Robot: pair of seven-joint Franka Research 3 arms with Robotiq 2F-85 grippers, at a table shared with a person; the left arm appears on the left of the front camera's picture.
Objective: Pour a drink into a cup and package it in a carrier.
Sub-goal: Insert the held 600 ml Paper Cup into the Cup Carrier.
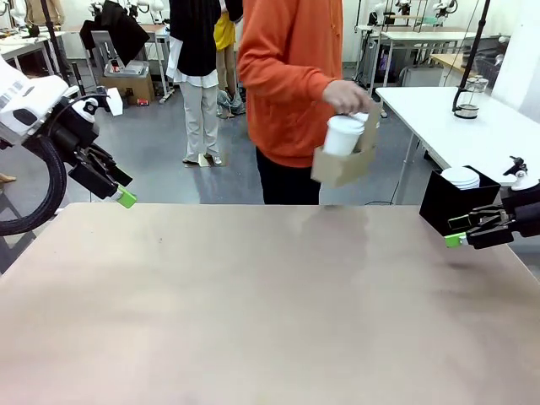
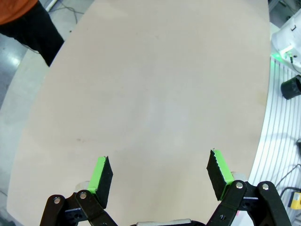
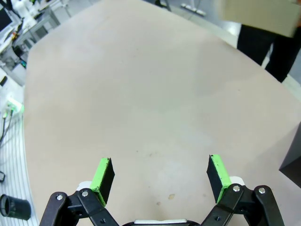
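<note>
A person in an orange top stands at the table's far side, and one hand holds the brown cardboard carrier up in the air. A white cup with a white lid sits in one of its slots. The carrier's underside appears blurred at the top of the right wrist view. My left gripper hangs open above the table's far left corner, with nothing between its fingers. Over the right edge, my right gripper is open too and holds nothing. A glass pitcher stands on a white table behind; its contents are unclear.
A black box with white lids on top stands at the table's far right, just behind my right gripper, and its corner shows in the right wrist view. The beige tabletop is bare in the middle. Other people stand farther back.
</note>
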